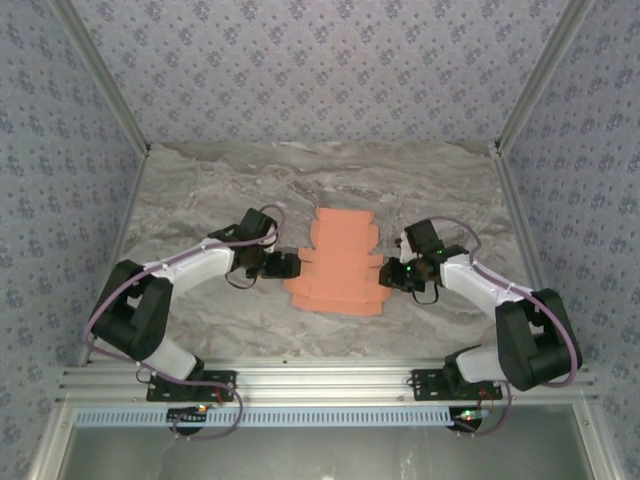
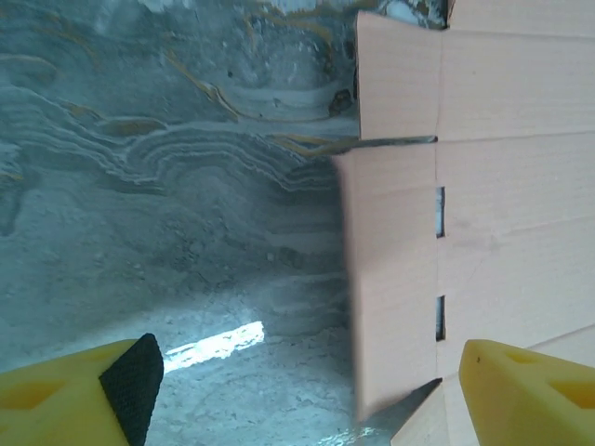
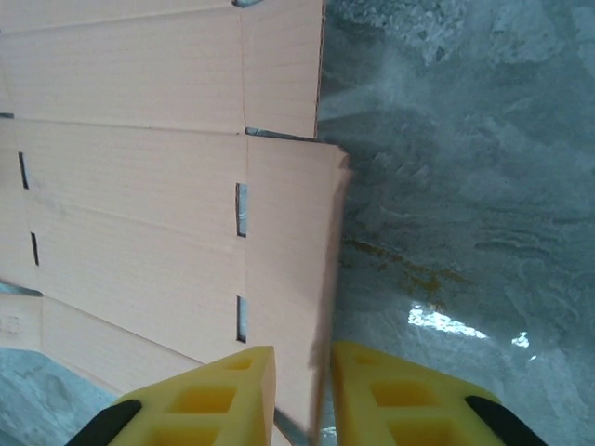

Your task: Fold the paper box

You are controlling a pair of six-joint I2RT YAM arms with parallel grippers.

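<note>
The paper box (image 1: 338, 265) is a flat salmon-orange sheet with notched tab edges, lying mid-table between the two arms. My left gripper (image 1: 290, 265) is at its left edge. In the left wrist view this gripper (image 2: 307, 381) is open wide, and the sheet's left flap (image 2: 390, 279) stands lifted between the fingers, nearer the right one (image 2: 521, 390). My right gripper (image 1: 388, 272) is at the sheet's right edge. In the right wrist view its yellow fingers (image 3: 232, 390) are drawn close around the raised right flap (image 3: 288, 242), and the gripper (image 3: 302, 358) is still closing on it.
The marble-patterned table (image 1: 200, 200) is walled by patterned panels at the back and sides. An aluminium rail (image 1: 330, 385) carrying both arm bases runs along the near edge. Bare tabletop lies behind the sheet and to either side.
</note>
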